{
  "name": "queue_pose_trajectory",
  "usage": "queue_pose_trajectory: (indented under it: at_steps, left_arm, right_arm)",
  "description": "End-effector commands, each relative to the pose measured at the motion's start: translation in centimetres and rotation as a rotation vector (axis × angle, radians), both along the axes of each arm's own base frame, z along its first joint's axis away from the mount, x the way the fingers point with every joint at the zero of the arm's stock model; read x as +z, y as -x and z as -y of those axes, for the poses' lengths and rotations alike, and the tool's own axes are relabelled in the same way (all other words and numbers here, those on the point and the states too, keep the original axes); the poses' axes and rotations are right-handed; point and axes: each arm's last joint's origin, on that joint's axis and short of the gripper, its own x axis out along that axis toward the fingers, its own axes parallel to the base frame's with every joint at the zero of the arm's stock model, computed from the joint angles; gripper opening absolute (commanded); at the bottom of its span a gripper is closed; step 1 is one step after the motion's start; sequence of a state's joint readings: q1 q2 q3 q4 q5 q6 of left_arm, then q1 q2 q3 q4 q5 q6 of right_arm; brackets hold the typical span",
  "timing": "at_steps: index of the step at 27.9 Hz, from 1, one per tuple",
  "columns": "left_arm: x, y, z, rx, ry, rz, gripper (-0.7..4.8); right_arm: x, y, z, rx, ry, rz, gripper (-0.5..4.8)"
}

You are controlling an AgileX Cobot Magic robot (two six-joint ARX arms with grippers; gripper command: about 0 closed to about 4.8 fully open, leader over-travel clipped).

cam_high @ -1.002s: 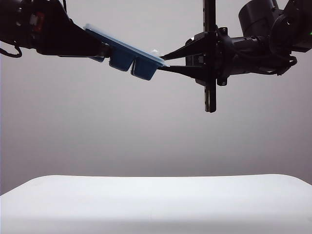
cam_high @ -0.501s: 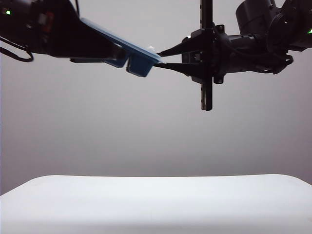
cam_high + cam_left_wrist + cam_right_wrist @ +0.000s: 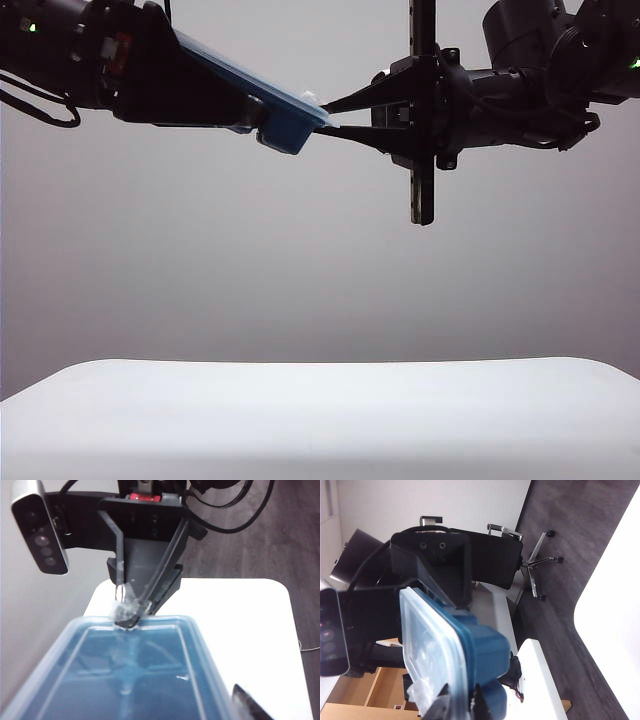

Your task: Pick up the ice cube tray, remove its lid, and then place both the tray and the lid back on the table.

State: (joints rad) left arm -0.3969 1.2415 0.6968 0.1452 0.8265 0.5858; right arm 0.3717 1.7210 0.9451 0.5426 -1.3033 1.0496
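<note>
Left claw point(image 3: 262, 118), jaws wide around the ice cube tray point(image 3: 287, 130), has swung it toward the camera high above the bench point(image 3: 320, 420), while right claw point(image 3: 330, 118) pinches the lid point(image 3: 250, 80) edge, still on.

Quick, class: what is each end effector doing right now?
Left end effector: holding the ice cube tray in the air.
Right end effector: closed on the lid edge.

The exterior view looks level across the bench point(image 3: 320, 410); both wrist views closely face the shared ice cube tray point(image 3: 135, 680).
</note>
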Motion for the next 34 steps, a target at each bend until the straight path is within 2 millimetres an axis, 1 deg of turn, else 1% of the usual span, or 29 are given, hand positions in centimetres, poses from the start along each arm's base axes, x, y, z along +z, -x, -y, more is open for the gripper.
queue_pose_trajectory:
  at_steps: [1, 4, 9, 11, 12, 14, 15, 18, 19, 20, 21, 25, 26, 28, 29, 30, 31, 32, 34]
  left_arm:
    - [0.8, 0.3, -0.1, -0.005, 0.015, 0.030, 4.65]
    - [1.0, 0.4, -0.1, -0.004, 0.019, 0.047, 4.65]
    - [0.8, 0.4, -0.2, 0.016, 0.001, 0.024, 4.63]
    - [0.8, 0.4, -0.2, 0.018, -0.001, 0.030, 4.14]
    - [0.8, 0.4, -0.2, 0.017, -0.001, 0.031, 3.58]
    - [0.8, 0.4, -0.2, 0.017, -0.001, 0.033, 2.89]
    - [0.8, 0.4, -0.2, 0.016, -0.001, 0.032, 2.80]
    - [0.8, 0.4, -0.2, 0.016, -0.001, 0.032, 2.76]
    - [0.8, 0.4, -0.2, 0.016, -0.001, 0.033, 2.75]
    - [0.8, 0.4, -0.2, 0.015, 0.000, 0.032, 2.70]
    - [0.8, 0.4, -0.2, 0.015, 0.000, 0.032, 2.70]
    - [0.9, 0.4, -0.2, 0.018, 0.000, 0.038, 2.68]
    - [0.9, 0.3, -0.3, 0.040, -0.006, 0.045, 2.68]
    - [1.0, 0.2, -0.3, 0.063, -0.009, 0.059, 2.68]
    - [1.0, 0.1, -0.4, 0.066, -0.004, 0.066, 2.68]
    - [1.2, 0.0, -0.5, 0.075, 0.000, 0.080, 2.68]
    - [1.2, 0.0, -0.5, 0.085, -0.002, 0.085, 2.68]
    - [1.2, -0.1, -0.6, 0.100, -0.003, 0.093, 2.68]
    - [1.3, -0.3, -1.0, 0.101, 0.005, 0.095, 2.68]
  right_arm:
    - [0.4, -0.1, 0.1, -0.004, -0.010, 0.032, -0.06]
    - [0.4, -0.1, 0.1, -0.006, -0.010, 0.033, -0.06]
    - [0.4, -0.2, 0.3, -0.010, -0.010, 0.035, -0.06]
    - [0.4, -0.2, 0.3, -0.010, -0.010, 0.035, -0.06]
    - [0.4, -0.2, 0.3, -0.010, -0.010, 0.035, -0.06]
    - [0.4, -0.2, 0.3, -0.010, -0.010, 0.035, -0.06]
    - [0.4, -0.2, 0.3, -0.010, -0.010, 0.035, -0.06]
    - [0.4, -0.2, 0.3, -0.011, -0.010, 0.035, -0.05]
    - [0.4, -0.2, 0.3, -0.011, -0.010, 0.036, 0.04]
    - [0.4, -0.2, 0.3, -0.007, -0.014, 0.067, 0.71]
    - [0.5, -0.2, 0.4, -0.009, -0.016, 0.085, 0.94]
    - [0.4, -1.1, 2.5, -0.068, -0.018, 0.136, 1.00]
    - [0.4, -1.5, 3.6, -0.088, -0.016, 0.123, 1.27]
    - [0.2, -1.5, 4.2, -0.056, -0.020, 0.082, 1.28]
    - [0.2, -1.4, 4.2, -0.032, -0.025, 0.070, 1.28]
    - [0.1, -1.1, 4.0, 0.025, -0.035, 0.047, 1.36]
    - [0.1, -0.9, 3.8, 0.057, -0.042, 0.043, 1.50]
    - [0.1, -0.8, 3.5, 0.084, -0.048, 0.042, 1.54]
    - [0.1, -0.8, 3.4, 0.081, -0.045, 0.037, 1.54]
